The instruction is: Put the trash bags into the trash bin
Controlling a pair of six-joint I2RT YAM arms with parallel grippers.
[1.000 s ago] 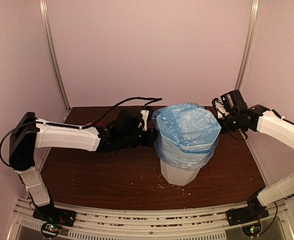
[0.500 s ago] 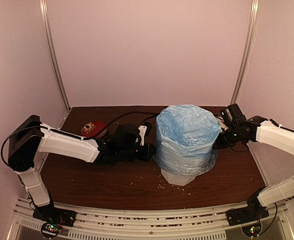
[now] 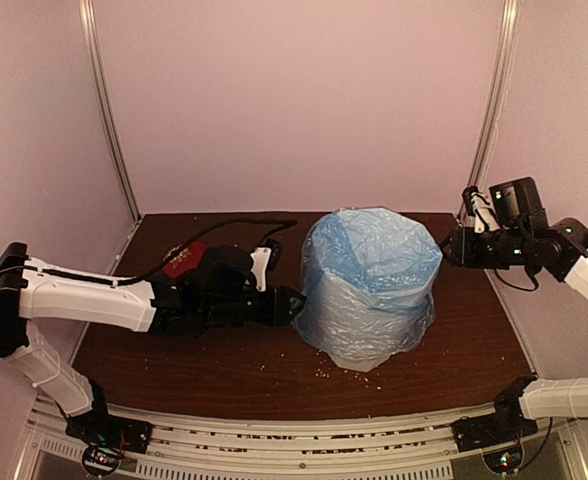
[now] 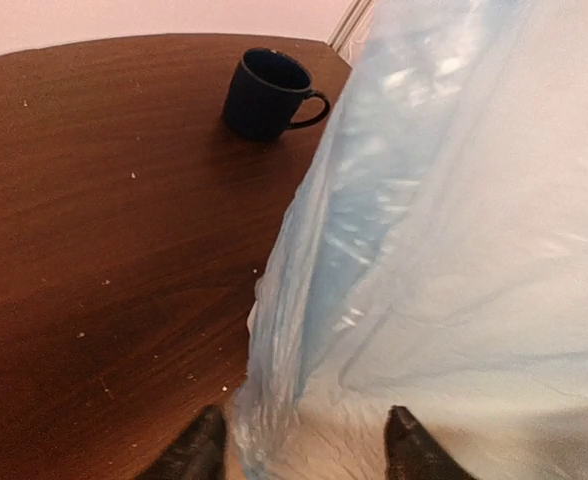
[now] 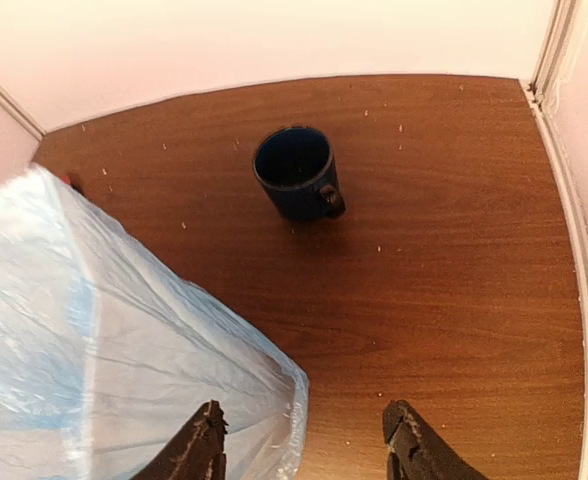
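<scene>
The light-blue trash bag (image 3: 372,280) lines the trash bin mouth-up, its hem folded over the outside and hanging almost to the table. The bin is mostly hidden under the film; only its white base shows. My left gripper (image 3: 292,305) is at the bag's left side, low down. In the left wrist view that gripper (image 4: 304,455) is open, with a loose fold of the bag (image 4: 304,330) hanging between its fingertips. My right gripper (image 3: 446,250) hovers off the bag's upper right. In the right wrist view it (image 5: 304,450) is open above the bag's hem (image 5: 284,400), pinching nothing.
A dark blue mug (image 5: 296,170) stands on the brown table (image 3: 224,370) behind the bag, also seen in the left wrist view (image 4: 267,93). A red object (image 3: 184,258) lies behind my left arm. Crumbs dot the tabletop. Pink walls close in on three sides.
Both grippers have opened and let go of the bag. Its hem has dropped lower over the bin. The right arm rose and drew back; the left arm slid nearer the front.
</scene>
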